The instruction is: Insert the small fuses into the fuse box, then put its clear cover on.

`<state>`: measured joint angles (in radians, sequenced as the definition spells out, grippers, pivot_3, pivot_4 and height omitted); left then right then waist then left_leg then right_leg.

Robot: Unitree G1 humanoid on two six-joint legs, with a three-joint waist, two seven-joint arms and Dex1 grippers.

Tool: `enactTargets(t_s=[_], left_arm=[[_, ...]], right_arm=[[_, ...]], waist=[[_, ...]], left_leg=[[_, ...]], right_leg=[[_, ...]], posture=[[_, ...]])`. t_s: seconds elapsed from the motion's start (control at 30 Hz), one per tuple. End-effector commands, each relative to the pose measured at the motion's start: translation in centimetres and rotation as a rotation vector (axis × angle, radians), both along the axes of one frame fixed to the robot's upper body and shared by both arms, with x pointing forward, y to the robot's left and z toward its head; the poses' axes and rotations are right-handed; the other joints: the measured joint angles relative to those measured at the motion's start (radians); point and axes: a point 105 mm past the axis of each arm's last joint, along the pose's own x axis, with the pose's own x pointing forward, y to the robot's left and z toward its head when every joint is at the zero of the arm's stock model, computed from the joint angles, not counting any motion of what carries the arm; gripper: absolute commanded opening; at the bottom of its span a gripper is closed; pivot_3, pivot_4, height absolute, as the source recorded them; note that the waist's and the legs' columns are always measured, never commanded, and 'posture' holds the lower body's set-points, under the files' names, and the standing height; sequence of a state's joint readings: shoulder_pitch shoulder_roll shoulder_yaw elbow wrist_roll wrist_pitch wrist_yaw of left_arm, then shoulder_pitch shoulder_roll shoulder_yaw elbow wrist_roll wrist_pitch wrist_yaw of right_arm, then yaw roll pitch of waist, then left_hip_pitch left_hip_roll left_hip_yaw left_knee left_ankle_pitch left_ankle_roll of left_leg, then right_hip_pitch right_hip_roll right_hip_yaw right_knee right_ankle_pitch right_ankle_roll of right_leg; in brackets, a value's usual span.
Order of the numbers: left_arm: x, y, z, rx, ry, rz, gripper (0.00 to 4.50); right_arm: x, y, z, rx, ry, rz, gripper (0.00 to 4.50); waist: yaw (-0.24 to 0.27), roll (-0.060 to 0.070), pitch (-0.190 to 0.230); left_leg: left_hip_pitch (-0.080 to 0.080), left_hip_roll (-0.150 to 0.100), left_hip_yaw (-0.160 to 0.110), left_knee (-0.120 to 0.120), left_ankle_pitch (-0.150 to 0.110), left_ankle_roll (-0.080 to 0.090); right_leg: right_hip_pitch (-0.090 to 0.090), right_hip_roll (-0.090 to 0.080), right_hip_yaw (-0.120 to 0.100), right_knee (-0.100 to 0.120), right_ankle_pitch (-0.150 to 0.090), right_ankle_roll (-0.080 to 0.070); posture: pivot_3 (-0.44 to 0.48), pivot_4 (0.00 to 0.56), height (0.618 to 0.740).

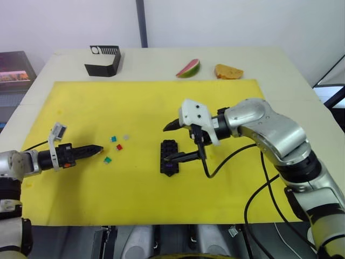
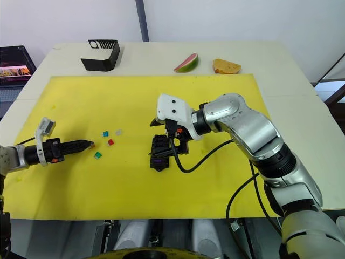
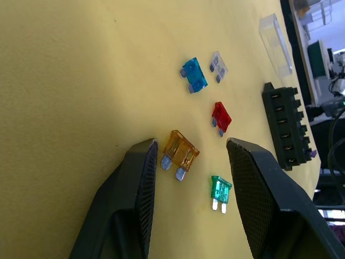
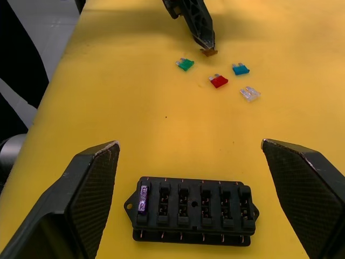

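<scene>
L gripper [image 3: 186, 162] open narrow, fingers astride small orange translucent blade fuse [image 3: 180, 153] flat on yellow mat [image 1: 135, 102]; fuse body lies crosswise betw pads; L arm nearest. R gripper [image 4: 188, 178] wide open over black slotted fuse box [image 4: 193, 209], purple fuse [image 4: 143, 197] seated.

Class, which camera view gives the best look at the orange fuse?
The left wrist view: the orange fuse lies large between the open fingers of the left gripper, blades visible. In the right wrist view it is a small brown speck; in the eye views, barely a dot at the fingertips.
</scene>
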<state>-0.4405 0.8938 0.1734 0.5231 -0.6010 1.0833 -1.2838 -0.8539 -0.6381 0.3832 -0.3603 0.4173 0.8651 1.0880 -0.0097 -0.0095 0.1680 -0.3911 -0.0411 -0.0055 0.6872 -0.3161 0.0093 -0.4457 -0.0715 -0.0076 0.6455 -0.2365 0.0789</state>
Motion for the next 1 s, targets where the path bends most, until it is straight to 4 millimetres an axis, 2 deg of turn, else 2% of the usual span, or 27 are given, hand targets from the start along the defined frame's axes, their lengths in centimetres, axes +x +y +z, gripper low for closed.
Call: enactTargets(t_s=[0.03,0.17,1.0], left_arm=[[-0.5,-0.3,-1.5,0.007,0.057,-0.004,2.16],[-0.5,0.0,-1.6,0.005,0.062,0.023,0.31],[-0.8,1.7,-0.4,-0.034,0.043,0.126,0.31]], right_arm=[[-0.4,0.2,1.3,0.027,-0.047,0.024,4.5],[-0.5,0.2,1.2,0.027,-0.046,0.024,4.5],[-0.8,0.7,0.7,0.028,-0.038,0.047,4.5]], waist=[[0.0,0.0,0.0],[-0.001,0.0,0.0],[-0.007,0.0,0.0]], left_leg=[[0.0,0.0,0.0,0.0,0.0,0.0],[0.0,0.0,0.0,0.0,0.0,0.0],[0.0,0.0,0.0,0.0,0.0,0.001]], right_leg=[[0.0,0.0,0.0,0.0,0.0,0.0],[0.0,0.0,0.0,0.0,0.0,0.0],[-0.001,0.0,0.0,0.0,0.0,0.0]], posture=[[0.0,0.15,0.74],[0.0,0.15,0.74],[0.0,0.15,0.74]])
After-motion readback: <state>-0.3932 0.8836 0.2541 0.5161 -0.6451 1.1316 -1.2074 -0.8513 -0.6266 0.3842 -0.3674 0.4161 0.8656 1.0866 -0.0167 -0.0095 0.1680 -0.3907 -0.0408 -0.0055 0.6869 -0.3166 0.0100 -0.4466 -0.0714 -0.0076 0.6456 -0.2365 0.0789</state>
